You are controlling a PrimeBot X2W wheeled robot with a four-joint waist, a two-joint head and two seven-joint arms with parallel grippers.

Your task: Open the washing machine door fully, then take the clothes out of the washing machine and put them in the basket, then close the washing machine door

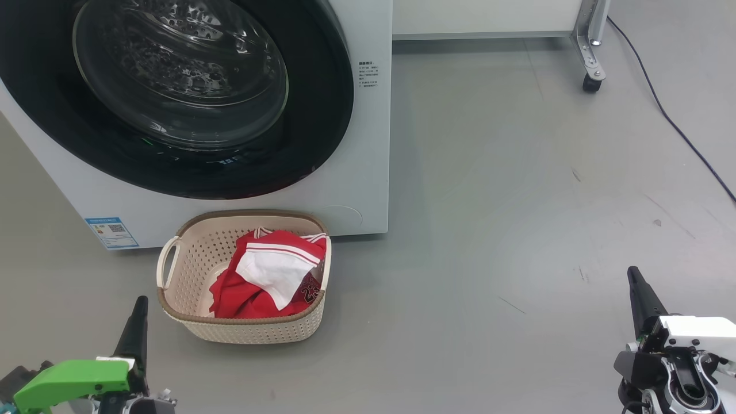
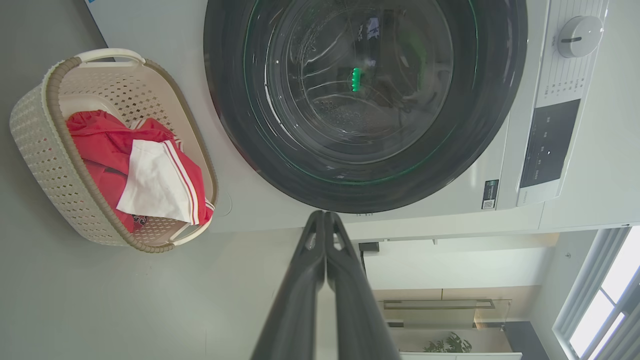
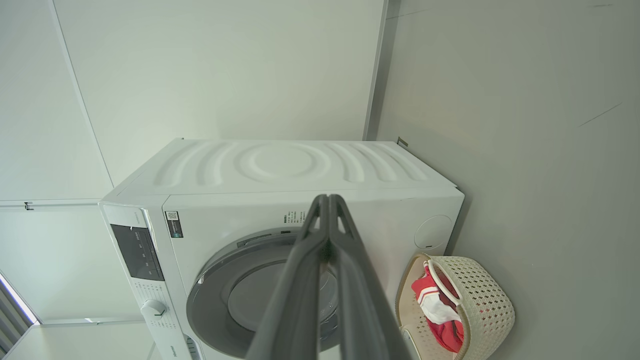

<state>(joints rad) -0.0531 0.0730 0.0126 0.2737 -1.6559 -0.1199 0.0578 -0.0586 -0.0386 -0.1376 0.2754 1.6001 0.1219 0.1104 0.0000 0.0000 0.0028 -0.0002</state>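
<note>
A round washing machine door, with a wide glossy black rim and a bulging clear glass centre, sits shut and flush against the front of a big white washing machine. Through the glass the steel drum shows dimly. On the grey floor just in front of the machine, below the door, stands a small cream basket with holes in its walls, a brown rim and loop handles. The clothes lie heaped inside it: a red garment underneath, and a white panel edged with thin red stripes on top. A small blue label marks the machine's lower corner beside the basket.

The left gripper hangs at the lower left, near the basket but not touching it, its two dark fingers pressed together and holding nothing. The right gripper is at the lower right, well apart from the basket, fingers likewise pressed together and empty. Farther back, a dark cable trails across the floor past a wheeled metal leg.
</note>
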